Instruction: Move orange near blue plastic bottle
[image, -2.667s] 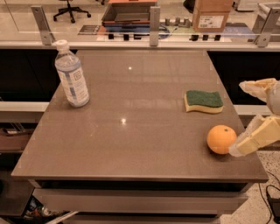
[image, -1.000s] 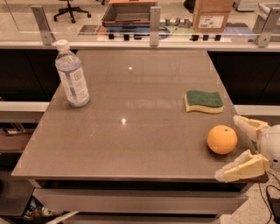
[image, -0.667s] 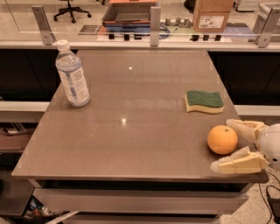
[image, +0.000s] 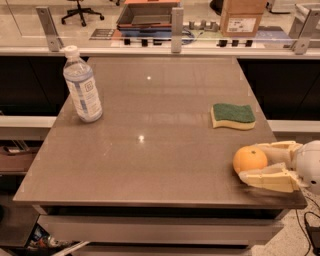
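Now, gripper (image: 250, 162) at right table (image: 150, 170) edge, jaws closing, orange (image: 249, 158) between their tips

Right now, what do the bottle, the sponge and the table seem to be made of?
Bottle: clear bluish plastic, see-through, white cap. Sponge: probably foam, yellow under a rough green scrub layer. Table: smooth brown laminate, perhaps; it reflects lamps. The hand, by the orange at the right edge, looks cream plastic.

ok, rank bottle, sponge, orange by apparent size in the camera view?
1. blue plastic bottle, clearly largest.
2. sponge and orange: about alike, sponge wider, orange nearer the camera; unranked.
End effector at the orange, front right of table.
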